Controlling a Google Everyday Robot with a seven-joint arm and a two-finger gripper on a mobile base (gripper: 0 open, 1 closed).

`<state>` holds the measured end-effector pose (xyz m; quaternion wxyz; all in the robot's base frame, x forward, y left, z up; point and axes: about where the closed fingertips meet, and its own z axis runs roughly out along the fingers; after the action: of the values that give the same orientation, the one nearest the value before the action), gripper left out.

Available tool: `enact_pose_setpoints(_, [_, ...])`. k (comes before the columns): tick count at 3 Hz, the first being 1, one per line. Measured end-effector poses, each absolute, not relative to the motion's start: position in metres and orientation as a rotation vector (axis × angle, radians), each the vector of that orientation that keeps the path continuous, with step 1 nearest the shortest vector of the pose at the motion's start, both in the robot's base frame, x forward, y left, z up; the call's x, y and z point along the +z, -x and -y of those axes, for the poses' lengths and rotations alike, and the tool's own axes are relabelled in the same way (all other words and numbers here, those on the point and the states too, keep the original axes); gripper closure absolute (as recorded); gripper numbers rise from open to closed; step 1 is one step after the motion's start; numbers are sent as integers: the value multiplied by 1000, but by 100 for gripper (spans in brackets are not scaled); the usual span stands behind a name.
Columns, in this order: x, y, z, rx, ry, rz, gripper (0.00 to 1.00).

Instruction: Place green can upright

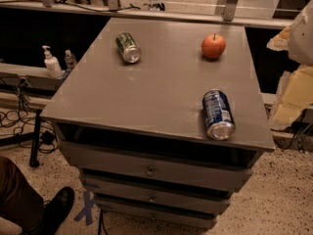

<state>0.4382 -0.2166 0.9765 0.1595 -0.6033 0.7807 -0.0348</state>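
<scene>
The green can (128, 47) lies on its side on the far-left part of the worktop (161, 89), well apart from the apple (213, 46) and the blue-and-white can (218, 115). Its long axis is horizontal, running from the far side toward the viewer and slightly rightward, with one silver end facing the camera. Resting on its curved wall, it is probably free to roll, and the task requires this axis to be turned vertical. The gripper (295, 89) appears to be the pale form at the right frame edge, beside the worktop and away from the green can. It is spread open.
</scene>
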Motion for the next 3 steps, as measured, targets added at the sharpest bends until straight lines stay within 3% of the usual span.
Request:
enact_pose_setpoints(2, [978, -465, 208, -96, 1605, -2236, 0])
enact_pose_setpoints(3, [976, -525, 187, -90, 1408, -2249, 0])
